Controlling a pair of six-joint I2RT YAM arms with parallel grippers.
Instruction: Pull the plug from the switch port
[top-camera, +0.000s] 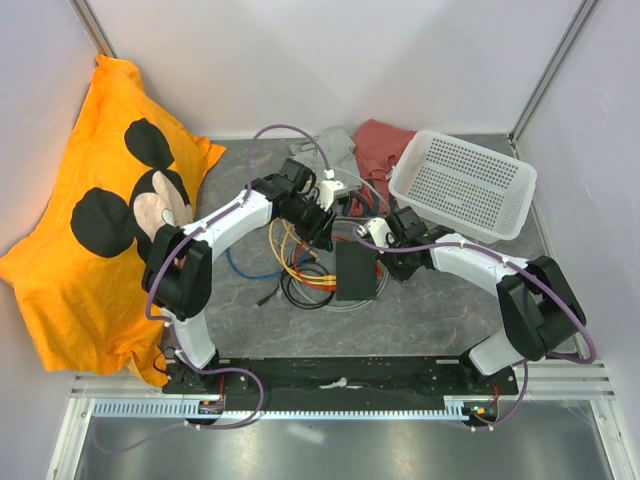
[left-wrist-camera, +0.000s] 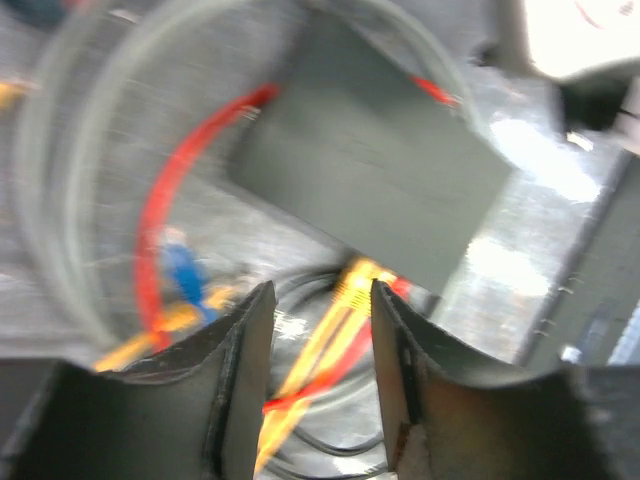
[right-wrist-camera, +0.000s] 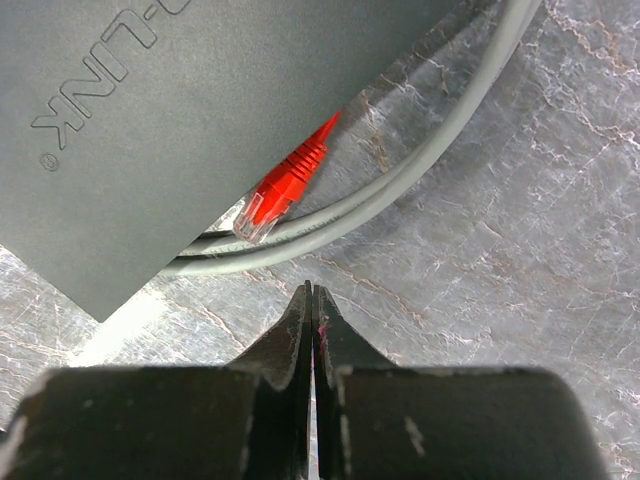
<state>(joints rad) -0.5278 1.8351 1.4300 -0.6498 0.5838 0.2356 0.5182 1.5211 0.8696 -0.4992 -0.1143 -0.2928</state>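
The task is judged largely done. The black box (top-camera: 357, 272) lies flat in the middle of the table (right-wrist-camera: 520, 220), between the two arms. A red plug (right-wrist-camera: 275, 195) is seen free just beside the box's edge, resting on a grey cable (right-wrist-camera: 420, 170), its clear tip turned away from the box and seated in nothing. The port, set in an edge of the box, is shown in no view, so it cannot be told which socket is meant, nor whether the yellow cables (left-wrist-camera: 352, 285) at another edge are plugged in. The left gripper (left-wrist-camera: 320, 340) is held over those cables with its jaws apart and nothing clamped. The right gripper (right-wrist-camera: 312, 300) is pressed fully together, empty, near the plug. The table is faced in a grey, marbled, faintly glossy sheet. The box is matte, thin and sharp-cornered, with dark lettering embossed on top. The grey cable is round and smooth, laid in a loose curve. The plug is formed of a ribbed, tapering red boot and a hard transparent tip.
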